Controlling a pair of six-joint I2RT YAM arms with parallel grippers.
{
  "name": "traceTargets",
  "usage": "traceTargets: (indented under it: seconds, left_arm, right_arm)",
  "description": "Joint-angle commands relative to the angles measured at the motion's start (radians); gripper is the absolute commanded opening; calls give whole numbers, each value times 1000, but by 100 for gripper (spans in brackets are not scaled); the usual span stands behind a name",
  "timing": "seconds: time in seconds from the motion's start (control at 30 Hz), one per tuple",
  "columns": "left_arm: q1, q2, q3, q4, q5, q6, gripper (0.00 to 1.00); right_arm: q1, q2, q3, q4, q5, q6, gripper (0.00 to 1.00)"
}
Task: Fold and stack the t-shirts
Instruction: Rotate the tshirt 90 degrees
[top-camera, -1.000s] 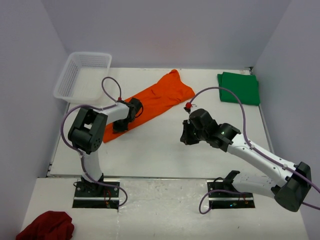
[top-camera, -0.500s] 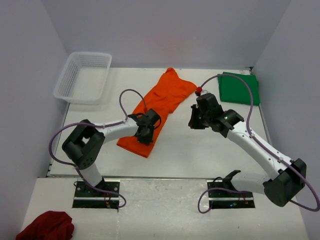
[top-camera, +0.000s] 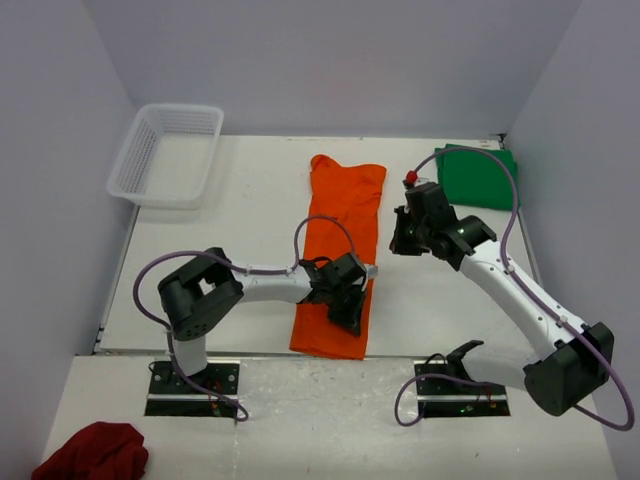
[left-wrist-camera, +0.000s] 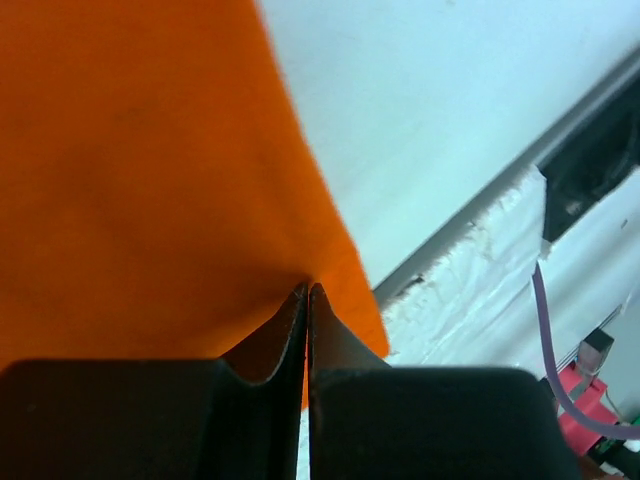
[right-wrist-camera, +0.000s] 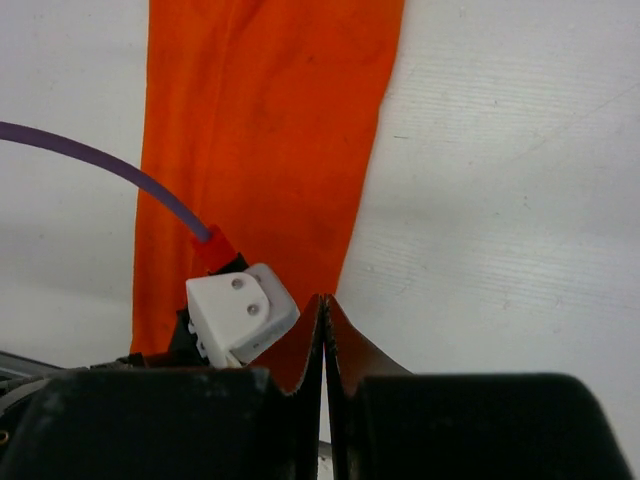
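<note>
Top view: left gripper closed, pinching near end of orange shirt, which stretches away from it. Right gripper closed, empty, just right of shirt's edge; green shirt beyond it. Basket well left of both, shirts outside it.
Left wrist: fingers together, orange cloth puckered at tips.
Right wrist: fingers together, orange edge beside tips.

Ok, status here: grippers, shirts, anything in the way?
Left gripper shut on near edge of orange t-shirt. Right gripper shut beside its right edge, grip unclear. Green t-shirt folded far right; right gripper between them.
</note>
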Motion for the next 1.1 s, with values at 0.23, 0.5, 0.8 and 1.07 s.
traceTargets:
  seconds: [0.23,0.5,0.8,1.07]
  left_arm:
    - [35,-143,285,-232,-340,208,0]
    - [336,-65,458,-292,-320,369,0]
    - [479,238,675,-81,-104,520,0]
    - [534,475,915,-36,20,523,0]
  right_arm:
    - [-4,-81,21,-59,6,-24,0]
    - [-4,-159,-46,-87,4,0,0]
    - [20,-173,-152,0,-175,6,0]
    - [108,-106,-207,82,-246,34,0]
